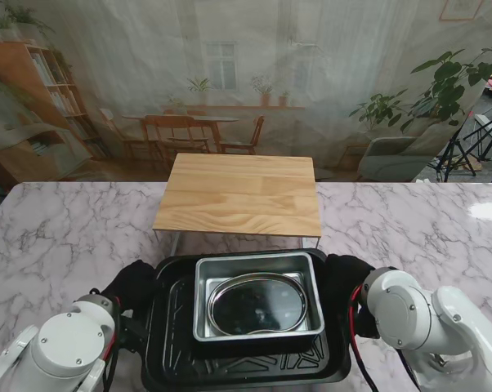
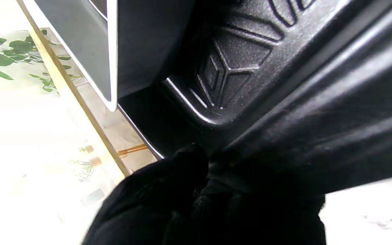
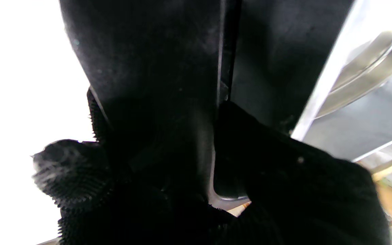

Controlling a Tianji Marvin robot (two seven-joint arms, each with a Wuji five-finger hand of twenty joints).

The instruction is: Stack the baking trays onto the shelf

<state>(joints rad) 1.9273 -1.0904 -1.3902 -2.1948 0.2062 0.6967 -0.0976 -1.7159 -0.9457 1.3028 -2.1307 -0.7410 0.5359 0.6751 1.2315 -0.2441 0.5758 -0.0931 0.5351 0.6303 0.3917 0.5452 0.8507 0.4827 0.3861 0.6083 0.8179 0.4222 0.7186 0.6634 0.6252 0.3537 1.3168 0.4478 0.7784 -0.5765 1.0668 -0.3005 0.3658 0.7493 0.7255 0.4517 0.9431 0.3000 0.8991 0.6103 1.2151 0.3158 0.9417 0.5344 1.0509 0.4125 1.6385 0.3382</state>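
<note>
A black baking tray (image 1: 171, 343) sits near me, just in front of the wooden shelf (image 1: 242, 193). Inside it rests a silver rectangular tray (image 1: 205, 306), and in that an oval metal dish (image 1: 257, 304). My left hand (image 1: 133, 286), in a black glove, is shut on the black tray's left rim. My right hand (image 1: 346, 282) is shut on its right rim. The left wrist view shows gloved fingers (image 2: 168, 190) closed over the black tray (image 2: 250, 68) edge, the silver tray (image 2: 80, 37) beside. In the right wrist view the fingers (image 3: 284, 177) clamp the black rim (image 3: 155, 68).
The shelf is a low wooden board on thin metal legs, standing on a white marble table (image 1: 58, 237). Marble stretches to both sides of the trays. A printed backdrop of a room hangs behind the table, with plants and a tripod at the far right.
</note>
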